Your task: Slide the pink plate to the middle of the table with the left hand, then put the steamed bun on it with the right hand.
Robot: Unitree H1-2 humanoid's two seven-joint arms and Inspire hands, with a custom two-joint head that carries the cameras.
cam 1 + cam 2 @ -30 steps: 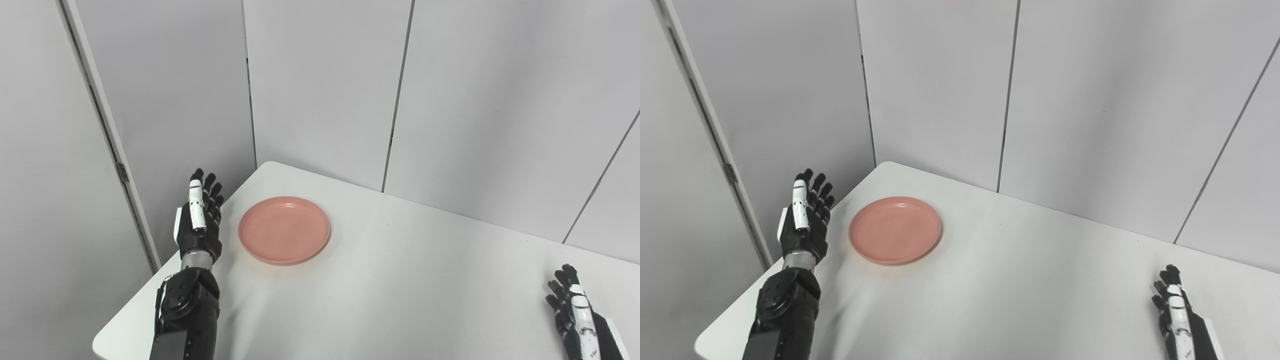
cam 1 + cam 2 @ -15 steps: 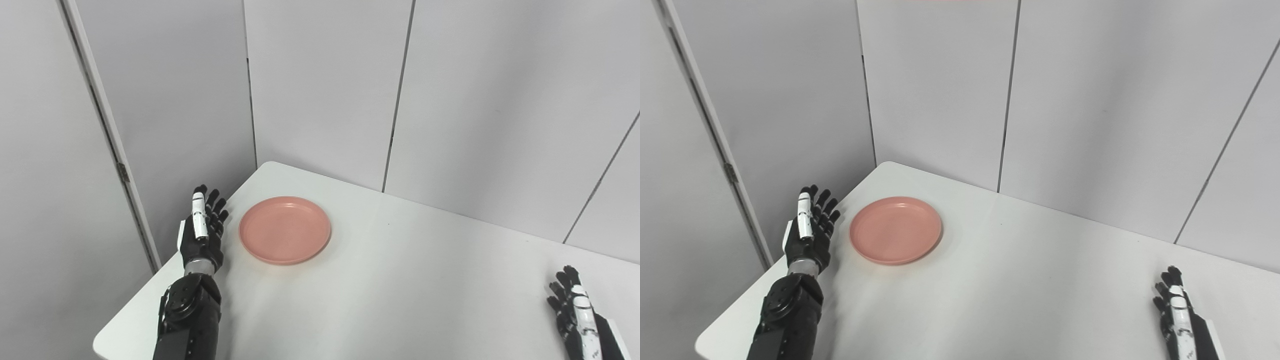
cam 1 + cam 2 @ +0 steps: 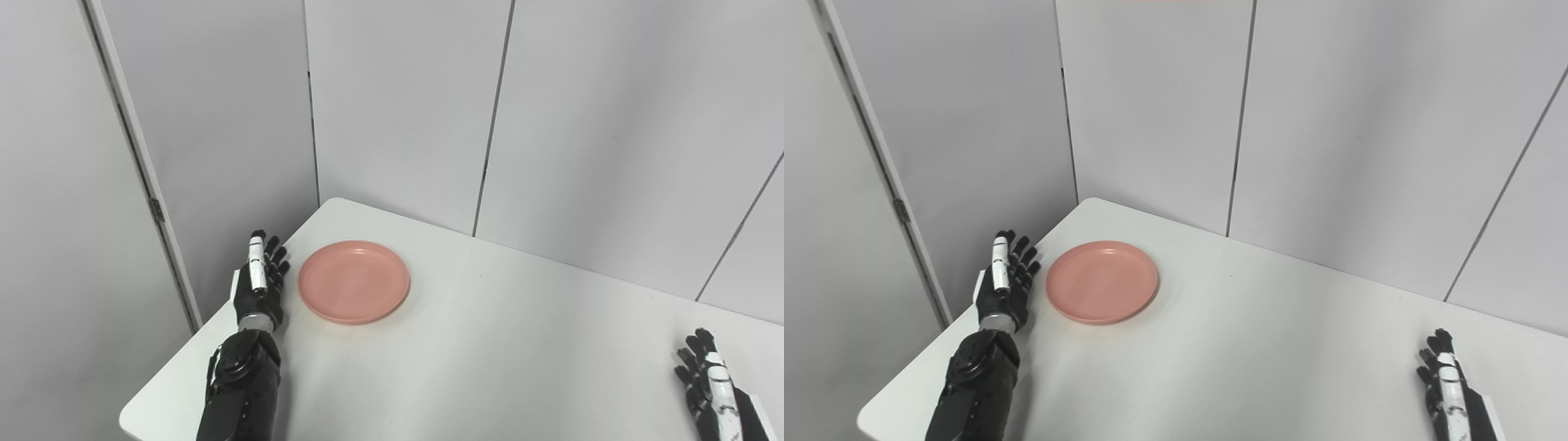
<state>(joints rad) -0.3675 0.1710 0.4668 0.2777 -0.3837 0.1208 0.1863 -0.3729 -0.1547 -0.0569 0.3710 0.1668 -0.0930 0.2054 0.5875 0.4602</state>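
no brand, label or writing could be read anywhere in either view. there was one plate [image 3: 353,281], one desk [image 3: 490,343], and two robot hands; the bun did not show in either view. the plate was round, shallow and plain salmon pink, with a low raised rim and a flat, bare centre, matte and without pattern. it lay flat on the white desk near the far left corner, well away from the middle of the desk. the left robot hand [image 3: 260,286] stood just beside the plate's left edge, at the left rim of the desk, edge-on with the fingers [image 3: 1022,262] straight, slightly spread and pointing away from the robot; it held nothing, and whether it touched the plate's rim could not be told, though a narrow strip of desk seemed to show between them. the hand was black with a white strip along its upper finger, on a black forearm rising from the bottom edge. the right robot hand [image 3: 1444,372] was low at the bottom right corner, over the near right part of the desk, well apart from the plate, its fingers also extended and parted, holding nothing. behind the desk stood pale grey wall panels [image 3: 398,104] with dark vertical seams.
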